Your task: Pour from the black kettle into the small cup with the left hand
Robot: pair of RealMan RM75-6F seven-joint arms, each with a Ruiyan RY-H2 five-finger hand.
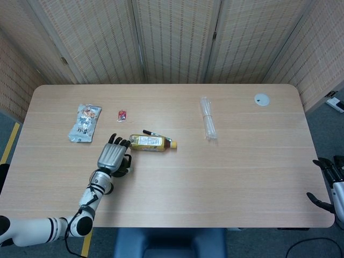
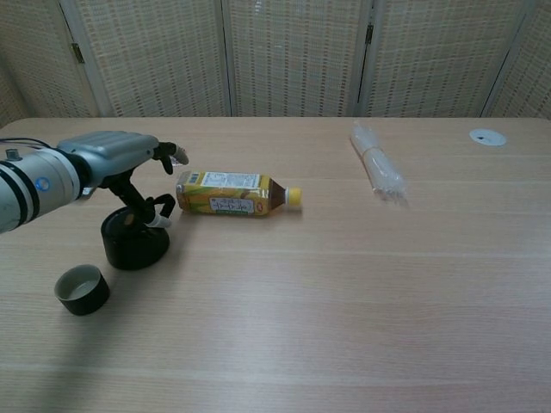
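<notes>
1. Right, the wooden table fills both views, and the yellow drink bottle lying on its side serves as our landmark, cap pointing toward the robot's right.
2. Left hand sits over the black kettle, just to the left of the bottle's base and a touch nearer the robot. From the chest camera a curled finger hooks down at the kettle's top; whether it truly grips I cannot tell, and the other fingers fan out above toward the bottle.
3. From overhead, that left hand hides nearly all of the kettle, only a dark edge peeking beside it.
4. Kettle stands upright on the table, close to the bottle but not touching it.
5. Right hand is far off past the bottle's cap end, at the table's near right corner, fingers spread, holding nothing.
6. Snack packet lies well left of the bottle, farther from the robot.
7. Clear plastic bundle rests well right of the bottle's cap, slightly farther back.
8. Small cup stands upright, open mouth up, left of the bottle and nearer the robot, just this side of the kettle and apart from it.
9. Round white disc sits far right of the bottle, toward the back edge.
10. Tiny red packet lies just behind the bottle's base end.
</notes>
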